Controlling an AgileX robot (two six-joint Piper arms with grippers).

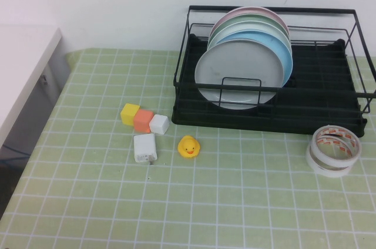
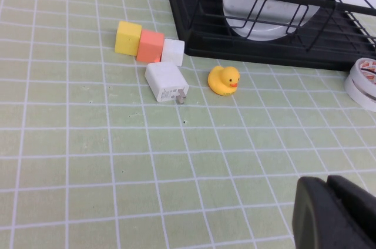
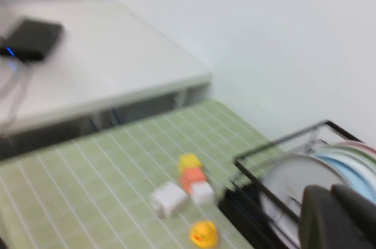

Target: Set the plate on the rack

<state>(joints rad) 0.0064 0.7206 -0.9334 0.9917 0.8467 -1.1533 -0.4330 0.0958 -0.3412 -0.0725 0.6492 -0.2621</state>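
While both pincers—left (image 2: pixel 335 214), right (image 3: pixel 341 216)—look shut, green gridded tablecloth (image 1: pixel 88 202) meets white wall (image 1: pixel 117 2).

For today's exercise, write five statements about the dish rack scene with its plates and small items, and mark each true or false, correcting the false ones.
1. The grey plate stands in the rack. True.
2. The rubber duck sits inside the rack. False: it sits on the table, in front of the rack.
3. The tape roll lies on the table near the rack's right front corner. True.
4. The left gripper holds the grey plate. False: it holds nothing, away from the rack.
5. The right gripper holds the white charger. False: the charger lies on the table.
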